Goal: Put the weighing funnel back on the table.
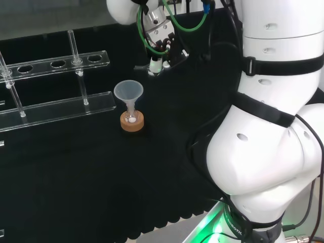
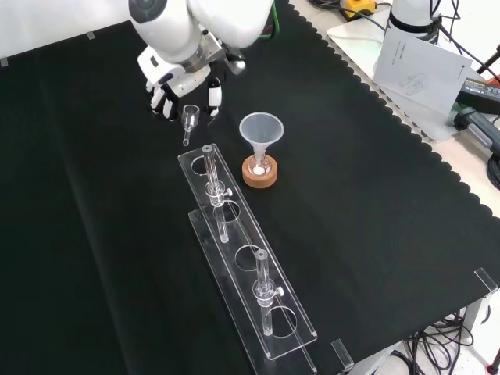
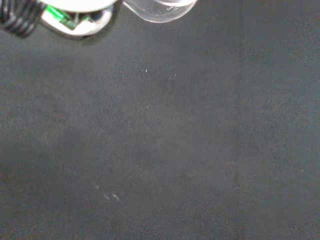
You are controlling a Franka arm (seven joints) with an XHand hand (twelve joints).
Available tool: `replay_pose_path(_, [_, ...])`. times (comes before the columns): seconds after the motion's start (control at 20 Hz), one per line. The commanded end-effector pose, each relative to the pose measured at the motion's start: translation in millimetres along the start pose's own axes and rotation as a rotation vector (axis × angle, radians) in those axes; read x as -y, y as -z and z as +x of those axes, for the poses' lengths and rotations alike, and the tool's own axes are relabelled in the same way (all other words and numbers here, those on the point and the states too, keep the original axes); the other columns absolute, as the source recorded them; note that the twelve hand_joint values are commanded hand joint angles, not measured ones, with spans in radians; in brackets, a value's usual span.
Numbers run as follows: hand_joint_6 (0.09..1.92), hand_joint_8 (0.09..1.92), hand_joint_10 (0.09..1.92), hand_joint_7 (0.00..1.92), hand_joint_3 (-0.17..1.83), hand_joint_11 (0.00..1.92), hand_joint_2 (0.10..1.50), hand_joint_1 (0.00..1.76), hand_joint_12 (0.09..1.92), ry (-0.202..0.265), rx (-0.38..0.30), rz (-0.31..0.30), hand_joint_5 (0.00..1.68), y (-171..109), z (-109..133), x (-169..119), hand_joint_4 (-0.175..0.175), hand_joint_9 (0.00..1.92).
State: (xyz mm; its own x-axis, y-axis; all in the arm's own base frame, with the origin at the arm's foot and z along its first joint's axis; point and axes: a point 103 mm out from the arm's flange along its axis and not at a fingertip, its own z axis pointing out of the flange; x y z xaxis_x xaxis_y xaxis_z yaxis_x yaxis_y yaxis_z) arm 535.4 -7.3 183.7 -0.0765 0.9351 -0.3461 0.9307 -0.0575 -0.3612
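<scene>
Here the weighing funnel [image 2: 189,119] is seen just under the hand [image 2: 178,78], low over the black cloth [image 2: 94,234].

In the front view the small clear piece is shown with its cup nearest the hand and its stem pointed toward the clear rack [image 2: 246,266]. Whether it is gripped or already resting on the cloth cannot be told, nor how far the hand is closed. To its right in that view the big funnel [image 2: 260,133] is stood in its flask on a cork ring [image 2: 259,176], well apart from the hand. In the head view the hand is placed beyond and to the right of that funnel (its white links are seen at the right). In the wrist view a clear rounded edge is caught against bare cloth.
</scene>
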Motion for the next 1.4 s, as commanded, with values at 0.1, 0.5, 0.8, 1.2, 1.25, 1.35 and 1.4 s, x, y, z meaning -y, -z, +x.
replay_pose_path(0.1, [0.89,0.67,0.39,0.55,0.63,0.66,0.73,1.08,1.15,0.009,0.044,0.043,1.14,-17.9,12.8,-14.0,0.175,0.88])
replay_pose_path(0.5, [0.89,0.67,0.39,0.55,0.63,0.66,0.73,1.08,1.15,0.038,0.068,0.065,1.14,-31.4,27.4,-24.5,0.175,0.88])
replay_pose_path(0.8, [0.89,0.67,0.39,0.55,0.63,0.66,0.73,1.08,1.15,0.050,0.079,0.085,1.14,-42.1,35.7,-31.4,0.175,0.88])
replay_pose_path(1.2, [0.89,0.68,0.39,0.56,0.63,0.66,0.73,1.08,1.15,0.058,0.079,0.098,1.14,-44.7,45.6,-33.9,0.175,0.88])
replay_pose_path(1.25, [0.89,0.68,0.40,0.56,0.63,0.66,0.73,1.08,1.15,0.061,0.076,0.101,1.14,-47.1,43.7,-34.6,0.175,0.88])
replay_pose_path(1.35, [0.89,0.68,0.40,0.56,0.63,0.66,0.73,1.08,1.15,0.058,0.087,0.106,1.14,-47.8,48.2,-35.6,0.175,0.88])
replay_pose_path(1.4, [0.89,0.68,0.40,0.56,0.63,0.66,0.73,1.08,1.15,0.057,0.088,0.107,1.14,-47.5,50.4,-35.8,0.175,0.88])
